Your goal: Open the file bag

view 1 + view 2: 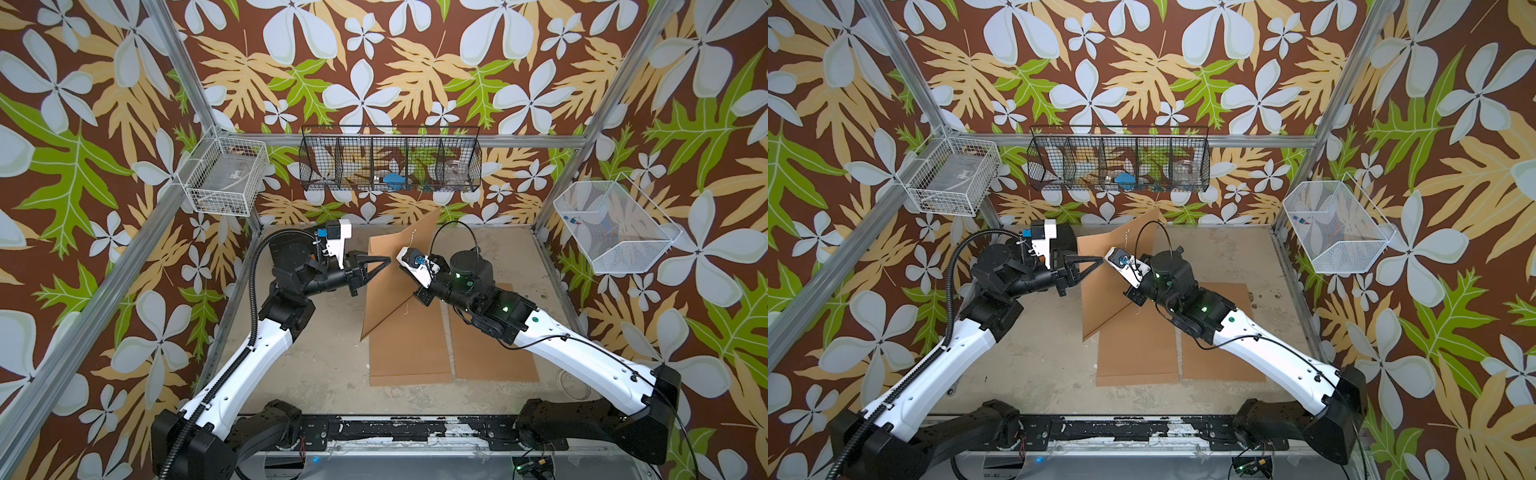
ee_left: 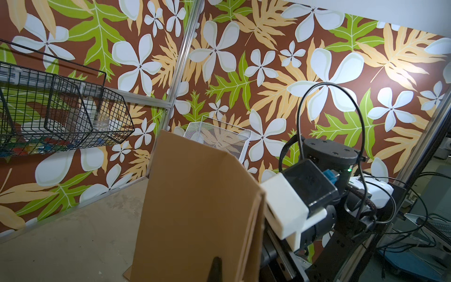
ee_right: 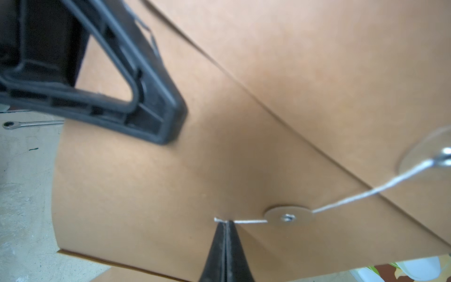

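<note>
Near the middle of both top views, the file bag (image 1: 399,291) (image 1: 1113,299) stands raised on edge and tilted above the tabletop (image 1: 316,353). Below it, two more brown envelopes (image 1: 409,353) lie flat in the lower centre of the frame. The left gripper (image 1: 387,260) reaches in from the left of the frame, its jaws closed on the bag's edge. The right wrist view shows one black finger (image 3: 151,109) flat against the face with the clasp, in the upper left of that frame. The left wrist view shows another fingertip (image 2: 214,268) against the opposite face, at the bottom centre. The right gripper (image 3: 225,222) has its jaws pressed fully together at the bottom centre of its wrist view, pinching the free end of the thin white string (image 3: 366,193). The string runs to the round disc (image 3: 288,217) on the bag's body, though I cannot tell whether it is wound round it or merely passes it. It then rises to a second disc (image 3: 441,156) on the flap (image 3: 341,73), at the right edge of the frame. I judge the bag to be light, thin card. It looks stiff enough to keep its plane when clamped at one edge, but it would bow or crease if squeezed mid-panel or twisted. The string looks limp, fine and probably slippery, so the hold belongs right at its end, with the line kept taut. The flap's free edge seems the place to take hold next, not the discs, which could tear out.
</note>
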You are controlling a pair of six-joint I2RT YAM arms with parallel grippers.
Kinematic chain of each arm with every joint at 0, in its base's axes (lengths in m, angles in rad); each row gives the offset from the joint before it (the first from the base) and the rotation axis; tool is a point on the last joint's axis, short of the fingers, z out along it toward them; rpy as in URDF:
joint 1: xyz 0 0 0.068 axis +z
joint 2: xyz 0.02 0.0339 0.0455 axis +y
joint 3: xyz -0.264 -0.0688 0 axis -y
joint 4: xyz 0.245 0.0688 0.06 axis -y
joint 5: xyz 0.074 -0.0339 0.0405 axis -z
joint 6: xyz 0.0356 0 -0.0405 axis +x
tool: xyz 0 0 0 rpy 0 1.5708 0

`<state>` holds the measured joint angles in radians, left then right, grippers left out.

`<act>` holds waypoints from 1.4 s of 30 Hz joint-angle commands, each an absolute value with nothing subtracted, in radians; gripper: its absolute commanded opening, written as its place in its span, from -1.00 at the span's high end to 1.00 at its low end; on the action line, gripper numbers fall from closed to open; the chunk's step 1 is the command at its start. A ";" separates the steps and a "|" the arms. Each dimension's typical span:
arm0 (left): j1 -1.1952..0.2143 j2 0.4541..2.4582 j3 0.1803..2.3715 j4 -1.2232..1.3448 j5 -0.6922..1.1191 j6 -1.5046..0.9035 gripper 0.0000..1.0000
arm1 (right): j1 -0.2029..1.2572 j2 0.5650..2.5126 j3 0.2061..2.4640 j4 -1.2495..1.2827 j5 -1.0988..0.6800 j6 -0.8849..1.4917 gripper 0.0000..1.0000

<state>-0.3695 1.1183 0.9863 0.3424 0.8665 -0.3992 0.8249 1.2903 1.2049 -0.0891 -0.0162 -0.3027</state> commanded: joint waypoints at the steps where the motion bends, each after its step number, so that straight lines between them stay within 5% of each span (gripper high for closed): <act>1: -0.367 1.111 0.982 0.393 0.877 -0.414 1.00 | 0.824 1.281 1.197 -0.055 0.029 -0.269 1.00; 26: -0.360 1.078 0.953 0.397 0.856 -0.413 1.00 | 0.715 1.246 1.179 -0.019 0.024 -0.112 1.00; 42: -0.360 1.078 0.917 0.420 0.756 -0.406 1.00 | 0.716 1.200 1.241 -0.077 -0.137 -0.086 1.00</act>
